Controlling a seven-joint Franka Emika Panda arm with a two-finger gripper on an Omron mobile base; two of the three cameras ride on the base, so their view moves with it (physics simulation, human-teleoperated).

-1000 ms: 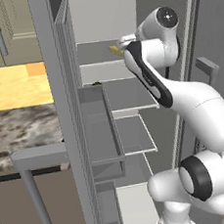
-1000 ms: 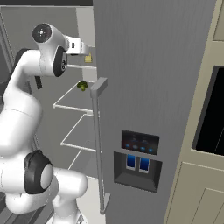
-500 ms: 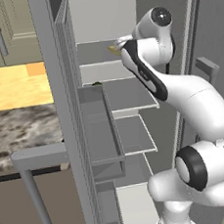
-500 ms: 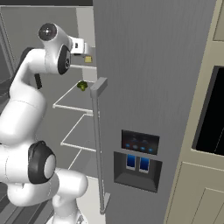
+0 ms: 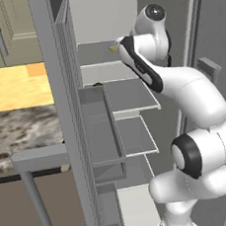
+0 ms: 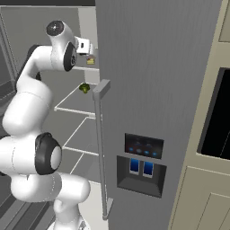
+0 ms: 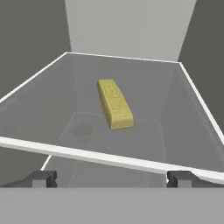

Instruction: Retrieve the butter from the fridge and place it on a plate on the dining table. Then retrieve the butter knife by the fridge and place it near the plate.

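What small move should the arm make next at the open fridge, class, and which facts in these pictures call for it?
Probably reach the hand straight forward over the shelf edge toward the butter. In the hand view the butter lies untouched on that shelf inside the fridge, ahead of the open fingertips, with its near end pointing roughly at the hand.

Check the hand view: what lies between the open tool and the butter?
Only the shelf's white front edge and bare shelf surface; the tool sits short of the butter, nothing blocking.

Small green item (image 6: 84, 88) on middle shelf — marbled counter (image 5: 23, 135) left.
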